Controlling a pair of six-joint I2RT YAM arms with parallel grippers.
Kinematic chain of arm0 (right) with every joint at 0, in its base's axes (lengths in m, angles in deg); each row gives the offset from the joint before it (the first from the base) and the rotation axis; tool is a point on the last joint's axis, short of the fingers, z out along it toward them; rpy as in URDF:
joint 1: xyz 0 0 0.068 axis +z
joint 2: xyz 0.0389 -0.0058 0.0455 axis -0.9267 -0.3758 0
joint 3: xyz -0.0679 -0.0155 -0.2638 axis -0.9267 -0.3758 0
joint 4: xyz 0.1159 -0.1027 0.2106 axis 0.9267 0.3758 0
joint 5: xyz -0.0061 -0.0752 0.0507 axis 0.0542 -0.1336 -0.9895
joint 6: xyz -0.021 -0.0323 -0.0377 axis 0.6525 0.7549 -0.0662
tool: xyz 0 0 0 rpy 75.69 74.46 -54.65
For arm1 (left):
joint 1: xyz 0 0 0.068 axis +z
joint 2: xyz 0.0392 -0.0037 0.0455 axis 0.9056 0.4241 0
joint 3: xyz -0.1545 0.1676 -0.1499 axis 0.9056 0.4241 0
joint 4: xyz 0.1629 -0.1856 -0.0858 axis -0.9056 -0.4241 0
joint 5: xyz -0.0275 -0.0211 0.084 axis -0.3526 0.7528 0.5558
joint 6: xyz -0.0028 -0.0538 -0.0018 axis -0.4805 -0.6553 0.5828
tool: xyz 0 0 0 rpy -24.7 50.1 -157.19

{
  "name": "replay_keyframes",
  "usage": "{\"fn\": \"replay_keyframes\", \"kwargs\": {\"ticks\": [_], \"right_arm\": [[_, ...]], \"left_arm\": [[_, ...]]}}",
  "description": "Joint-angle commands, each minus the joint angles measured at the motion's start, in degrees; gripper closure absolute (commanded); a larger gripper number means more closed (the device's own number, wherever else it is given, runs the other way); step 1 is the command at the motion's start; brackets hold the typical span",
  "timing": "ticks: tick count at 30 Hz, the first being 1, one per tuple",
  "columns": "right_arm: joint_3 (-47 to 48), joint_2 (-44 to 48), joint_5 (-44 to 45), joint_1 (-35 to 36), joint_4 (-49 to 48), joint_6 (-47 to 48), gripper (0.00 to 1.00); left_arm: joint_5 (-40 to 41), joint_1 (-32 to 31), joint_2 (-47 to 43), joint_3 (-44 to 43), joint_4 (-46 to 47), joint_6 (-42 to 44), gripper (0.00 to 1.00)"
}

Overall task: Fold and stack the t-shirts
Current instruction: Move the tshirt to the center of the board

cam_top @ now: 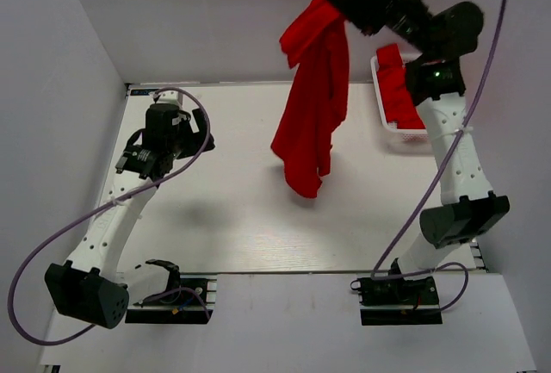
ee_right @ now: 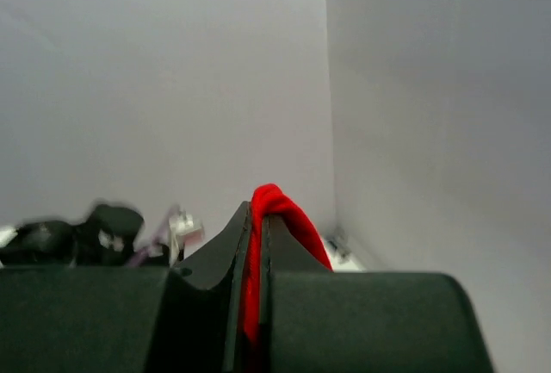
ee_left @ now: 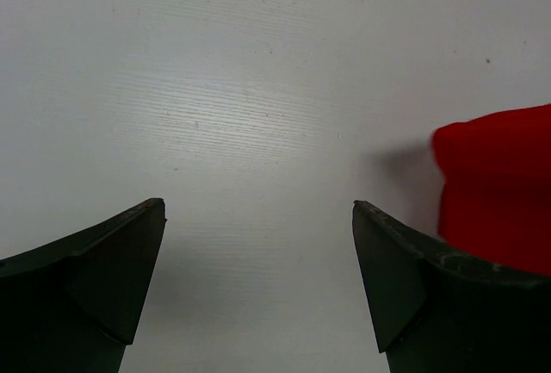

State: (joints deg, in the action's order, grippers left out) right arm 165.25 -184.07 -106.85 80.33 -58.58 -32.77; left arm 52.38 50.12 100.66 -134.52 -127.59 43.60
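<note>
I have the right gripper [cam_top: 343,0] up high, left of the white basket [cam_top: 403,131]. Its jaws are pinched almost together on a fold of one red t-shirt [cam_top: 310,115]. That shirt hangs bunched and twisted from the grip, its lower end dangling over the table [cam_top: 215,218], left of the basket. On the right wrist camera the gripper [ee_right: 256,218] shows the cloth [ee_right: 277,205] as a thin red strip squeezed between the two fingers.

More red t-shirts [cam_top: 394,89] lie heaped inside the basket.

The left gripper [cam_top: 146,156] sits far left of the basket, pointing down at the table. Its jaws are spread as wide as they go, with nothing in them. Its own camera shows only bare tabletop between the fingers [ee_left: 103,261]. Red cloth [ee_left: 499,183] shows at the basket-side edge of that view. It is probably the hanging shirt's lower end, though I cannot tell whether it touches the table.
</note>
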Motion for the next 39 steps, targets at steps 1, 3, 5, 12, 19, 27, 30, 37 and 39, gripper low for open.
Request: {"fn": "replay_keyframes", "kwargs": {"ticks": [1, 3, 5, 12, 19, 27, 30, 37, 39], "right_arm": [[-13.4, 6.9, -1.8, 1.8, 1.6, 11.3, 1.00], [-25.5, 13.0, 1.1, 3.4, 7.1, 19.4, 1.00], [-31.3, 16.1, 6.6, 4.9, 11.1, 26.2, 1.00], [-59.3, 14.8, 8.4, 8.8, 19.4, 37.7, 1.00], [-61.8, 3.2, 14.5, 12.6, 23.7, 39.6, 1.00], [-59.5, 0.9, 23.6, 14.4, 29.7, 39.5, 0.10], [-58.8, 5.8, 26.2, 14.6, 30.2, 39.3, 0.10], [-56.7, 19.9, 35.1, 14.2, 35.0, 36.3, 0.10], [-56.1, 21.7, 36.0, 14.5, 37.6, 35.8, 0.10]], "left_arm": [[2.4, 0.2, -2.7, 1.7, -2.6, -1.2, 0.00], [2.9, 0.2, -3.2, 2.2, -3.3, -1.8, 0.00], [2.9, 0.2, -3.2, 2.7, -3.9, -1.8, 0.00], [-0.6, 0.2, -0.2, 5.5, -4.6, -2.8, 0.00], [-3.7, 0.2, 3.7, 6.1, -4.0, -3.3, 0.00], [-6.3, 0.2, 4.2, 7.9, -2.4, -2.8, 0.00], [-6.8, 0.2, 4.8, 7.9, -1.7, -2.8, 0.00], [-7.9, -0.4, 6.9, 0.6, -4.2, -1.8, 0.00], [-8.0, -0.4, 6.9, -0.9, -4.7, -1.0, 0.00]]}}
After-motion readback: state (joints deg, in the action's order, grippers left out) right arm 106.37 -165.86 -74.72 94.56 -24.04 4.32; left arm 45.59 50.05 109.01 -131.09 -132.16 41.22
